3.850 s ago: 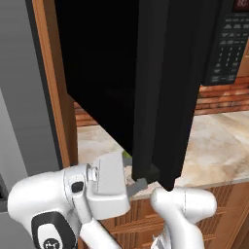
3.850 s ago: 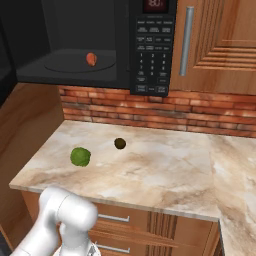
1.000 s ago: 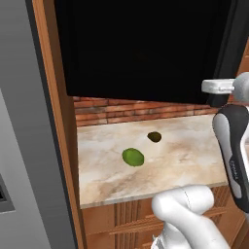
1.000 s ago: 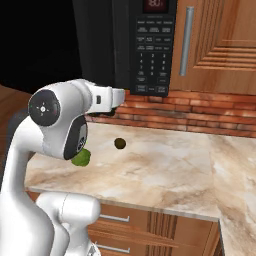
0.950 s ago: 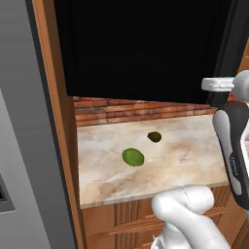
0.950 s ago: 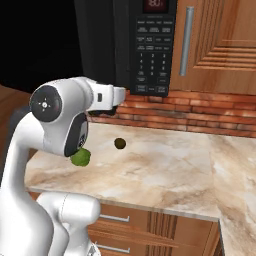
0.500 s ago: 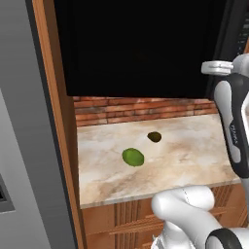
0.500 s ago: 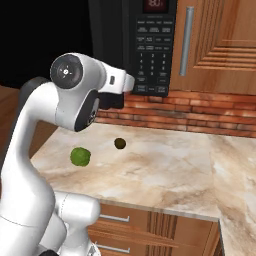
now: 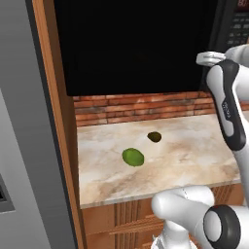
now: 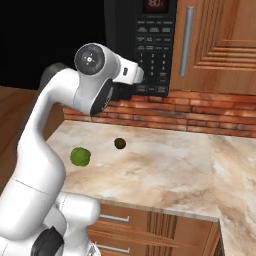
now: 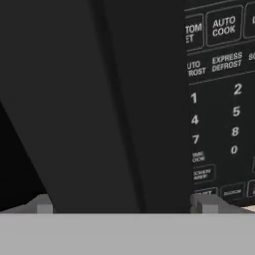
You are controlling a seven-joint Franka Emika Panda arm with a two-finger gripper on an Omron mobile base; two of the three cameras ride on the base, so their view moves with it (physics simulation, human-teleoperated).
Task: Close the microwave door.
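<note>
My end effector [image 11: 123,204] is up at the microwave [image 10: 145,45], right in front of the microwave door [image 11: 99,99]. In the hand view the two fingertips [image 11: 44,204] sit wide apart at the bottom, so it's open, nothing between them. Can't tell if the tips touch the door. The door is a big black panel taking up the left and middle of the hand view; its thick edge runs just beside the keypad [image 11: 221,99], with numbers and buttons like AUTO COOK and EXPRESS DEFROST readable. Whether the door is fully shut I can't tell.

From the left base view, the door [image 9: 131,46] is a large dark rectangle above the brick backsplash [image 9: 136,107]; my arm [image 9: 228,97] reaches up at the right, by the keypad. The right base view has a red display [image 10: 155,5] at the microwave's top. A wooden cabinet [image 10: 215,45] with a metal handle [image 10: 187,40] is just right of it.

On the marble counter [image 10: 165,165] lie a green round fruit [image 10: 80,156] and a smaller dark one [image 10: 119,143], apart from each other.
</note>
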